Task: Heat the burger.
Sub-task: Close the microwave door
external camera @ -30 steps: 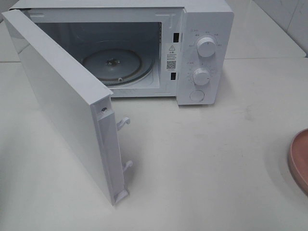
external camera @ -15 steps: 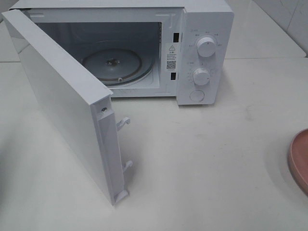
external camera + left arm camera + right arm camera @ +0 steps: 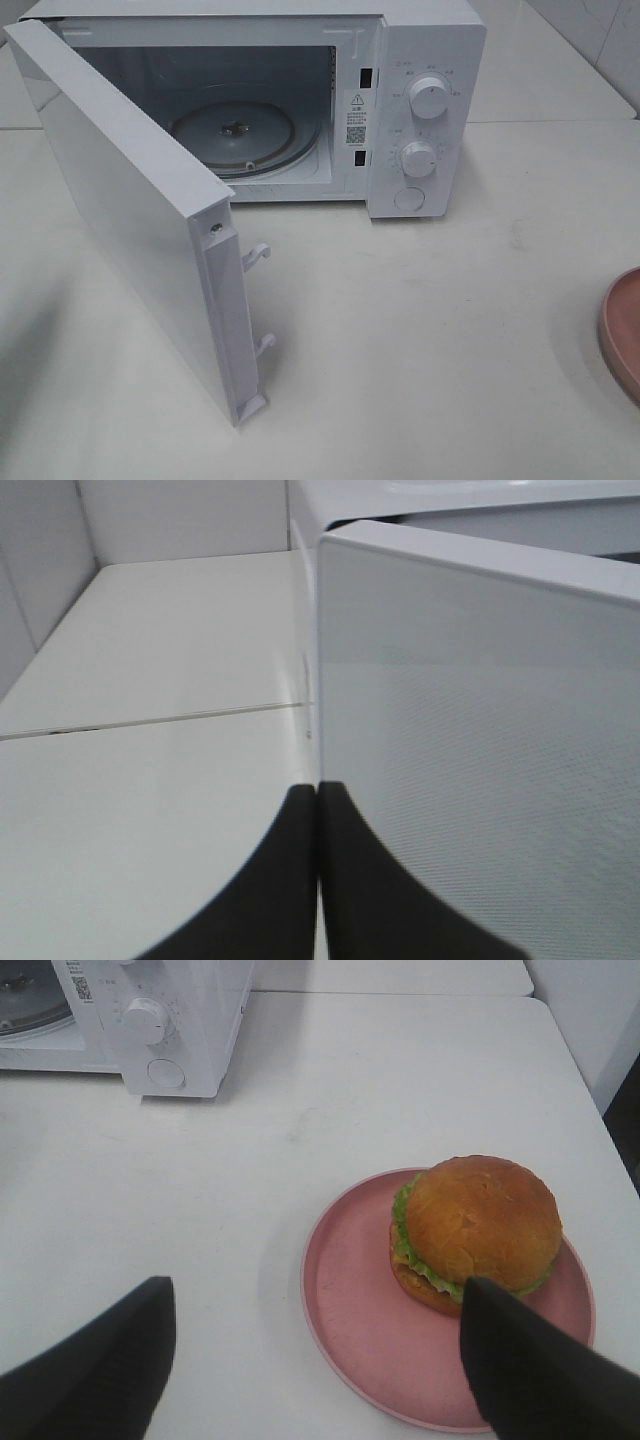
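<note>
The left gripper (image 3: 318,880) is squeezed tight on nothing, beside the microwave's (image 3: 420,100) wide-open door (image 3: 140,220). The right gripper (image 3: 320,1360) is spread wide, holding nothing. The burger (image 3: 478,1230) sits on the pink plate (image 3: 350,1310), toward 1 o'clock of it.

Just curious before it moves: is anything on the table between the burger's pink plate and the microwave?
Nothing: the right wrist view shows bare white table between the plate and the microwave.

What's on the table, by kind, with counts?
Microwave: 1
Plate: 1
Burger: 1
Total: 3
</note>
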